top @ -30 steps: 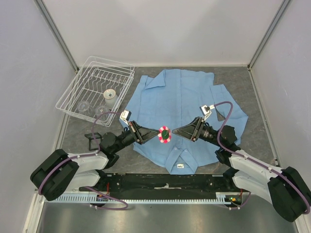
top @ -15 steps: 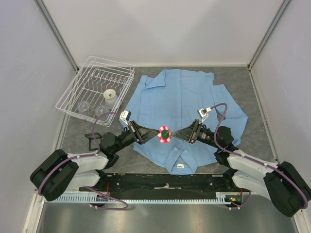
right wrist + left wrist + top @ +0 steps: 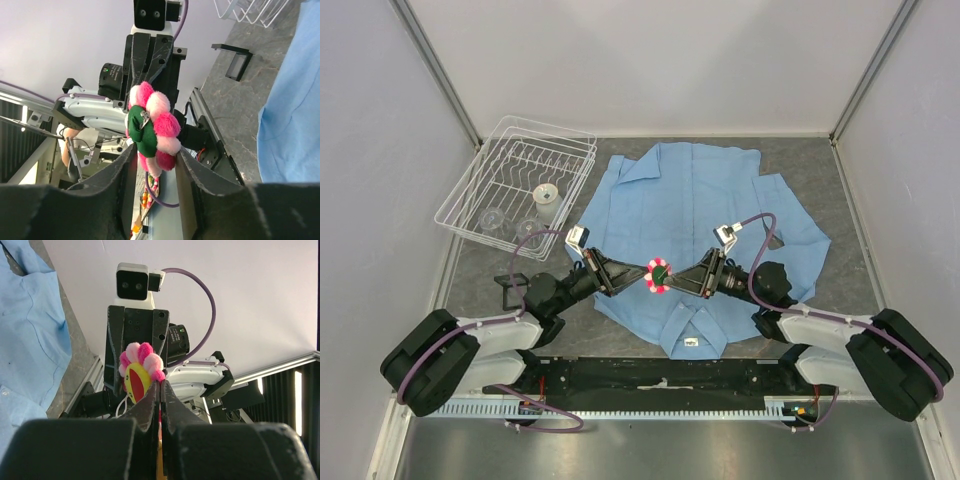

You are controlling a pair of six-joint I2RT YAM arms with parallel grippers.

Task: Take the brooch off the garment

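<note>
The left gripper [image 3: 160, 389] pinched the brooch [image 3: 152, 127] shut-tight above the shirt [image 3: 700, 200] near the table's near edge, apparently so the right gripper [image 3: 156, 151], fingers spread, could straddle it.

No readable text, brand, number or sign in any view. Small white label [image 3: 692, 342] at the collar of the garment [image 3: 690, 200] — too small to make out any print. Nothing legible on the brooch [image 3: 152, 131] from either wrist view — only a yellow face with a red mouth and a green back with a metal pin.
</note>
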